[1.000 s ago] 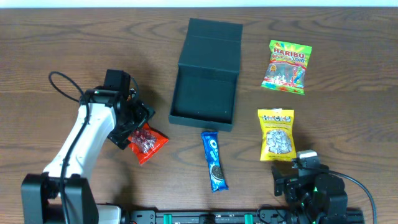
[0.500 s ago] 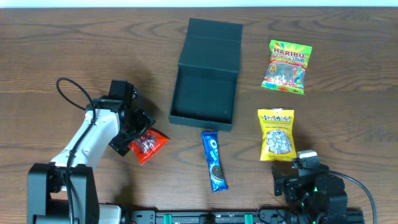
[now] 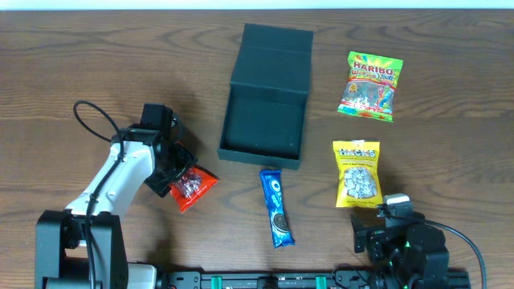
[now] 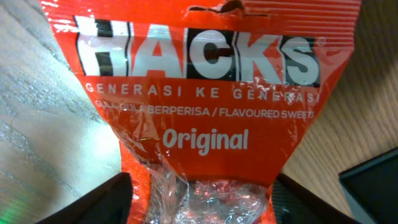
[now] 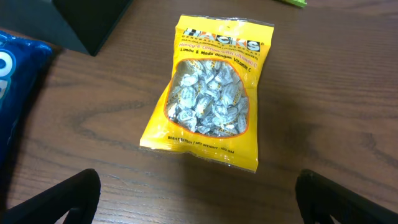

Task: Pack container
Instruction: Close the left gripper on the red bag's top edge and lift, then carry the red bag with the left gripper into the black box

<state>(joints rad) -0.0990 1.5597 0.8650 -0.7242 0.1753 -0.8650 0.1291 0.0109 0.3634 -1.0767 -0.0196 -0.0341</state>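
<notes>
Wooden table [image 3: 96, 56] carries the open, empty container [image 3: 265, 120]; since a second ago I note my left gripper [image 4: 199, 208] has settled left of it, fingers [image 4: 93, 202] spread astride the red Hacks packet [image 4: 199, 106], pickup pending.

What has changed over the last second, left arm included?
The left gripper has come down and toward the robot's base, onto the red Hacks packet, fingers straddling its end; no lift shows yet. The packet stayed where it was. The container, Oreo pack, yellow Hacks bag, Haribo bag and right gripper stayed put.
</notes>
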